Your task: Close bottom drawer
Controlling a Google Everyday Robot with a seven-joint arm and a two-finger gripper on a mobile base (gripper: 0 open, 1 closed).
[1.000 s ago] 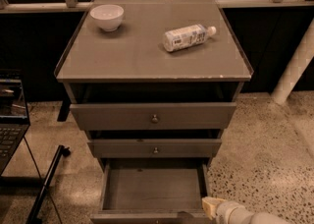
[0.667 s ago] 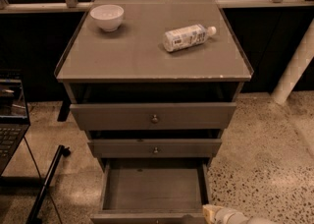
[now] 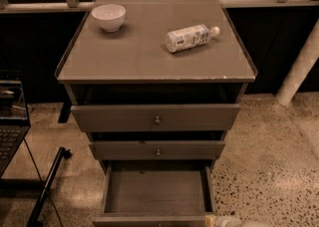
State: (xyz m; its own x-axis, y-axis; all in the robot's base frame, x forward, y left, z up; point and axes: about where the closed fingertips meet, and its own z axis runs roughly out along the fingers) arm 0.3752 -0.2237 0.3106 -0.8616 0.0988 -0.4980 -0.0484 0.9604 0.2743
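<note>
The grey-brown wooden bottom drawer (image 3: 157,191) stood pulled well out toward me at the foot of the cabinet. Its shallow box was open and bare inside, and its front face and knob sat too low to see. The robot's pale gripper (image 3: 225,221) was at the near right corner of that drawer's front, just beside the rim. Only a little of it showed, so I could not tell whether the claw was wide or narrow, nor whether it touched the wood. Above, the middle drawer (image 3: 157,150) with its small round metal knob stood a little out, and the wider top drawer (image 3: 155,117) further out than that. On the flat grey cabinet top (image 3: 134,56) a white ceramic bowl (image 3: 108,17) sat at the far left, and a clear plastic bottle (image 3: 191,37) with a white cap lay on its side to the right. To my mind the closing push had not yet begun. It would go best with the gripper brought toward the middle of the front, since a shove at one corner could skew the box and jam it. A straight, level, steady push toward the far side should do, eased off as the front came flush under the middle drawer.
</note>
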